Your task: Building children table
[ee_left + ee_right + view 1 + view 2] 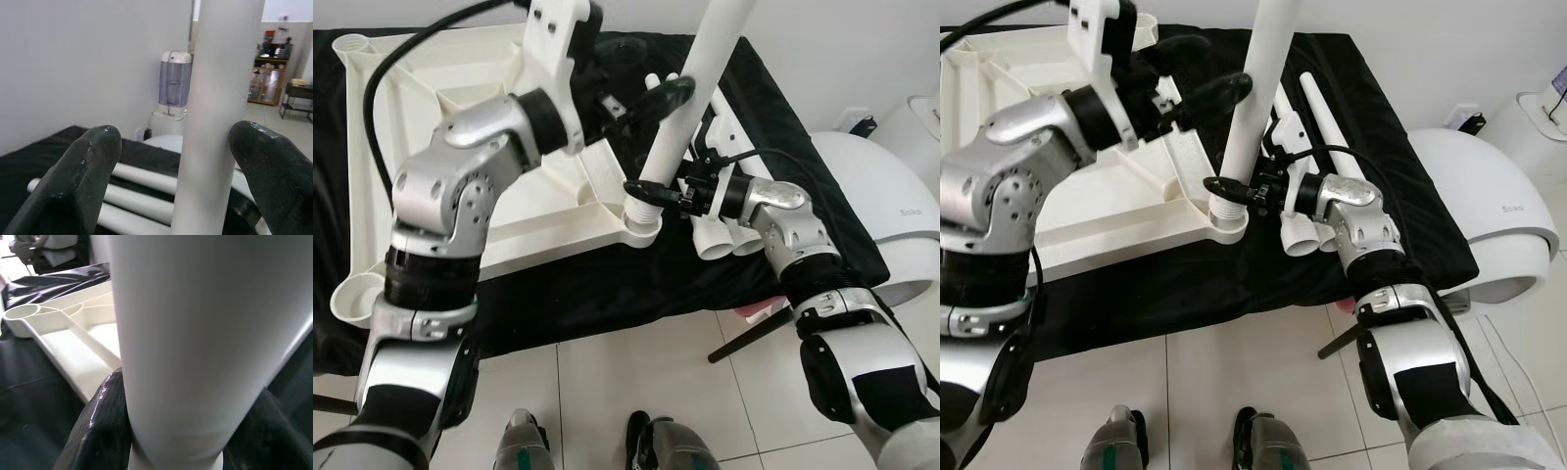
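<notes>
On black cloth [607,284] the upside-down white tabletop [460,117] lies with corner sockets up, so legs can go in. One white table leg [690,108] stands upright in the near corner socket [641,227]. Right gripper [651,192] is clamped around its base, likely to seat or turn it. Left gripper [656,98] brackets the leg higher up, fingers [88,166] spread with gaps, steadying only. Spare legs [1317,108] lie just beside.
</notes>
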You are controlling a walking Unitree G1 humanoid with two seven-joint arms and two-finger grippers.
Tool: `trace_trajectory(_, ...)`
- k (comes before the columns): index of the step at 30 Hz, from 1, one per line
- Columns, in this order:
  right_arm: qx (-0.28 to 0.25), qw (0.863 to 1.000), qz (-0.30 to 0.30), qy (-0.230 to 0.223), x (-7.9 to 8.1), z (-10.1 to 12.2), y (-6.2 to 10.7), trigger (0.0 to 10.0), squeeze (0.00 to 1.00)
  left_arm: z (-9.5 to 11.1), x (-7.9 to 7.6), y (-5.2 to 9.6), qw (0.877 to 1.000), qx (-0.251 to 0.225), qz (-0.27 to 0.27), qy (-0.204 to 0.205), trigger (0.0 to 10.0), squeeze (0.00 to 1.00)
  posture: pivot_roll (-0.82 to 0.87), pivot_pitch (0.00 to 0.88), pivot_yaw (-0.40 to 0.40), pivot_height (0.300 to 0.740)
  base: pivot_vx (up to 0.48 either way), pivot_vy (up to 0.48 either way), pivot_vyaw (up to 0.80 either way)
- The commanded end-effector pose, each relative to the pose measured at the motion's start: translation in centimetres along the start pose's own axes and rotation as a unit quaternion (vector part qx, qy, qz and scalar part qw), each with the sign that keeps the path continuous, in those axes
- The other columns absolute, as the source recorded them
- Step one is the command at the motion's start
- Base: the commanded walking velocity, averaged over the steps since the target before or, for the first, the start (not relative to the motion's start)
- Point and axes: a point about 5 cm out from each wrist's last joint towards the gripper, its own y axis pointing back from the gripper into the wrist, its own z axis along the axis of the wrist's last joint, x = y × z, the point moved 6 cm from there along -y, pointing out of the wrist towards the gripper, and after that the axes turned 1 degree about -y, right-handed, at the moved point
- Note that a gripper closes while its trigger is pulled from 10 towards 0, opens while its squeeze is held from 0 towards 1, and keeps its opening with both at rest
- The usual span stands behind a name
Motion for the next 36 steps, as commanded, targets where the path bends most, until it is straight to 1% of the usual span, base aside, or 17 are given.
trace_trajectory(1,0.015,1.000,0.017,0.018,0.1,0.1,0.2,10.0,0.00,0.2,-1.3,-0.7,0.999,-0.003,-0.051,-0.006,10.0,0.00,0.10,0.118,-0.081,0.740,0.000,0.000,0.00)
trace_trajectory(4,0.022,0.999,0.025,0.025,0.0,0.1,0.4,10.0,0.00,0.3,-1.6,-1.2,0.998,0.003,-0.067,-0.007,10.0,0.00,0.10,0.123,-0.079,0.740,0.000,0.000,0.00)
trace_trajectory(6,0.029,0.999,0.029,0.034,-0.2,0.3,0.5,10.0,0.00,-0.2,-1.9,-1.5,0.997,0.017,-0.080,-0.005,10.0,0.00,0.09,0.126,-0.073,0.740,0.000,0.000,0.00)
trace_trajectory(10,0.030,0.998,0.031,0.037,-0.4,0.5,0.5,10.0,0.00,-0.5,-2.0,-1.7,0.996,0.025,-0.086,-0.002,10.0,0.00,0.09,0.128,-0.070,0.740,0.000,0.000,0.00)
trace_trajectory(13,0.032,0.998,0.032,0.042,-0.5,0.8,0.4,10.0,0.00,-1.7,-3.0,-1.9,0.993,0.041,-0.106,0.011,10.0,0.00,0.09,0.131,-0.067,0.740,0.000,0.000,0.00)
trace_trajectory(14,0.032,0.998,0.032,0.042,-0.5,0.8,0.4,10.0,0.00,-1.7,-3.0,-1.9,0.993,0.041,-0.106,0.011,10.0,0.00,0.09,0.131,-0.067,0.740,0.000,0.000,0.00)
trace_trajectory(16,0.031,0.998,0.033,0.043,-0.5,0.8,0.3,10.0,0.00,-2.7,-3.7,-2.0,0.991,0.054,-0.117,0.018,10.0,0.00,0.09,0.131,-0.067,0.740,0.000,0.000,0.00)
trace_trajectory(19,0.031,0.998,0.033,0.045,-0.6,0.9,0.3,10.0,0.00,-3.1,-3.9,-1.9,0.991,0.061,-0.121,0.022,10.0,0.00,0.09,0.137,-0.066,0.740,0.000,0.000,0.00)
trace_trajectory(22,0.029,0.998,0.035,0.048,-0.6,1.1,0.3,10.0,0.00,-4.4,-4.7,-1.7,0.988,0.078,-0.133,0.028,10.0,0.00,0.09,0.143,-0.064,0.740,0.000,0.000,0.00)
trace_trajectory(26,0.031,0.998,0.037,0.049,-0.6,1.0,0.4,10.0,0.00,-4.4,-4.7,-1.8,0.988,0.077,-0.133,0.031,10.0,0.00,0.09,0.146,-0.065,0.740,0.000,0.000,0.00)
trace_trajectory(28,0.033,0.998,0.040,0.048,-0.5,0.9,0.4,10.0,0.00,-3.9,-4.3,-2.0,0.989,0.072,-0.128,0.030,10.0,0.00,0.09,0.147,-0.065,0.740,0.000,0.000,0.00)
trace_trajectory(29,0.034,0.997,0.042,0.047,-0.5,0.8,0.4,10.0,0.00,-3.7,-4.2,-2.1,0.989,0.070,-0.127,0.028,9.8,0.00,0.09,0.148,-0.066,0.740,0.000,0.000,0.00)
trace_trajectory(33,0.035,0.997,0.043,0.048,-0.4,0.8,0.3,10.0,0.00,-3.1,-3.9,-2.3,0.989,0.066,-0.128,0.023,10.0,0.00,0.09,0.149,-0.065,0.740,0.000,0.000,0.00)
trace_trajectory(34,0.040,0.997,0.046,0.051,-0.3,0.6,0.3,10.0,0.00,-2.4,-3.7,-2.4,0.990,0.061,-0.129,0.018,10.0,0.00,0.09,0.149,-0.065,0.740,0.000,0.000,0.00)
trace_trajectory(36,0.042,0.997,0.047,0.050,-0.3,0.5,0.3,10.0,0.00,-2.1,-3.6,-2.5,0.990,0.059,-0.130,0.017,10.0,0.00,0.09,0.149,-0.066,0.740,0.000,0.000,0.00)
